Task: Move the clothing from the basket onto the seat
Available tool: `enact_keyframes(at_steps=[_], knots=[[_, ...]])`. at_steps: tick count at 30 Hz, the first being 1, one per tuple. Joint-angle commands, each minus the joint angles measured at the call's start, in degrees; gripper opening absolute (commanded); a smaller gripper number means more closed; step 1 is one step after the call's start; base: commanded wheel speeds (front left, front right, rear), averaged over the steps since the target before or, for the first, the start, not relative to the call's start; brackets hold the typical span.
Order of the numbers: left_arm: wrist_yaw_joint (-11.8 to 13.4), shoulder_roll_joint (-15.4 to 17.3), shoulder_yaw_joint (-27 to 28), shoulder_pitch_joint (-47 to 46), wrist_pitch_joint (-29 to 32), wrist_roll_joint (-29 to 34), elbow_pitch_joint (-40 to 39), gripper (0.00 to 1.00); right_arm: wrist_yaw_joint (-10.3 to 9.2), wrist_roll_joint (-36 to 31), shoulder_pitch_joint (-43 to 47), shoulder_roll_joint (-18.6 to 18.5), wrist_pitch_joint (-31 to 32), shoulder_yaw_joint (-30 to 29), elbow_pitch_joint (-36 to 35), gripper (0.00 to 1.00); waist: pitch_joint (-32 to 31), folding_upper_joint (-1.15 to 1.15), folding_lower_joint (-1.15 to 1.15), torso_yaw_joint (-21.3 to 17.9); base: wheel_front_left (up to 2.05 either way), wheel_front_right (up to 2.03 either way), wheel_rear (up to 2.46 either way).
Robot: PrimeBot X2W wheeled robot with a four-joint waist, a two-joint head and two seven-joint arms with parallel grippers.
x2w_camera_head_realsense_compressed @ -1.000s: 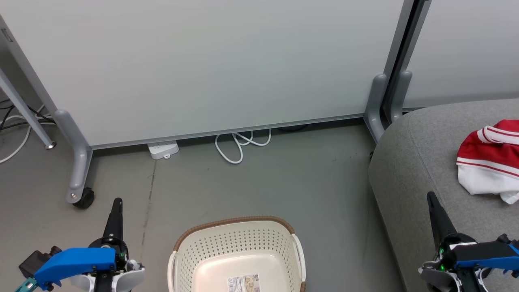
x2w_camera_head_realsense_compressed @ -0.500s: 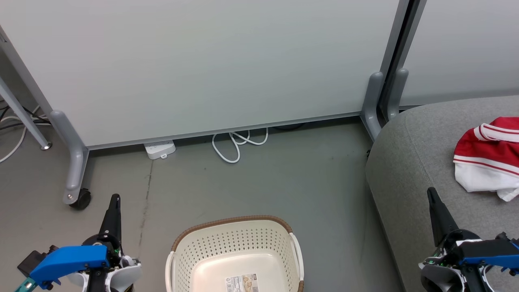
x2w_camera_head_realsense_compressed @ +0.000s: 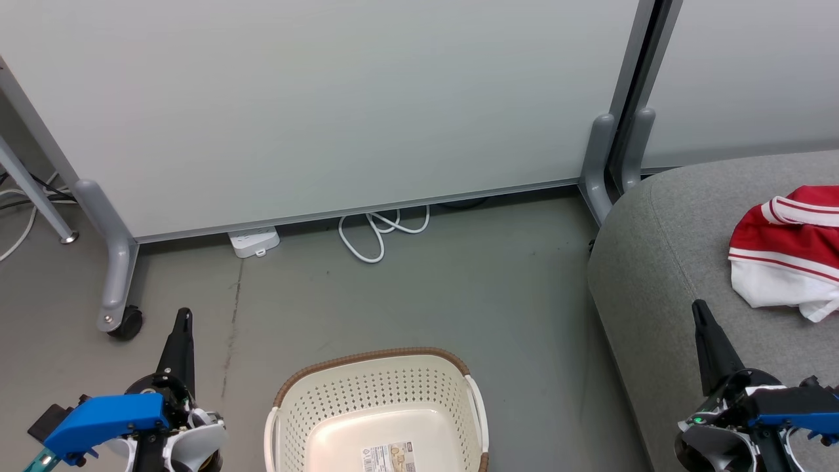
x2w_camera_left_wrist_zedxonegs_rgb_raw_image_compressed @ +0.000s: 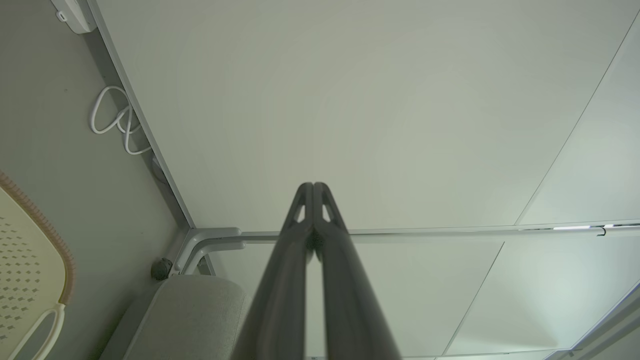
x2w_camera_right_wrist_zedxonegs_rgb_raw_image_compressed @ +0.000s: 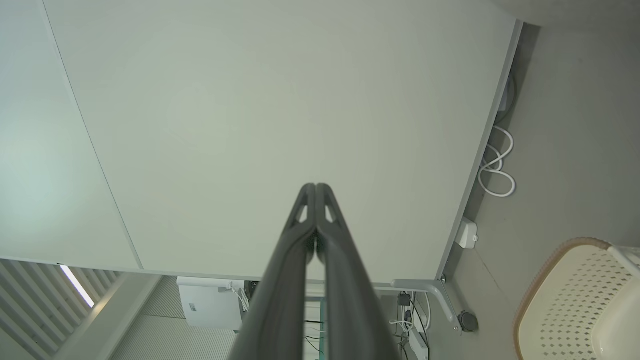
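Slides a touch leftward as a whole across the head view, so camera, not things; leaves basket (x2w_camera_head_realsense_compressed: 373, 393) bare inside on the floor (x2w_camera_head_realsense_compressed: 459, 288), clothing (x2w_camera_head_realsense_compressed: 783, 249) lying on the seat (x2w_camera_head_realsense_compressed: 662, 275), left fingers (x2w_camera_head_realsense_compressed: 180, 344) and right fingers (x2w_camera_head_realsense_compressed: 711, 347) pressed together, empty; seemingly finished.

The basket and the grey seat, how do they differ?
The basket is cream perforated plastic; the seat is grey fabric. The basket looks empty; the seat bears a red-and-white garment. The basket is far smaller than the seat. Both stand on the floor.
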Motion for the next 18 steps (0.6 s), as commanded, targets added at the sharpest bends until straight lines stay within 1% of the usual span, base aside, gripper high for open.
enact_keyframes(at_steps=[1, 18], knots=[[-0.5, 0.1, 0.2, -0.5, 0.2, -0.1, -0.2, 0.00, 0.02, 0.1, -0.8, 0.1, 0.3, -0.1, -0.2, 0.00, 0.0, 0.00, 0.00, 0.0, 0.00, 0.00, 0.00], [-0.5, 0.1, 0.1, -0.5, 0.2, -0.1, -0.3, 0.00, 0.02, 0.1, -0.8, 0.1, 0.3, -0.1, -0.2, 0.00, 0.0, 0.00, 0.00, 0.0, 0.00, 0.00, 0.00]])
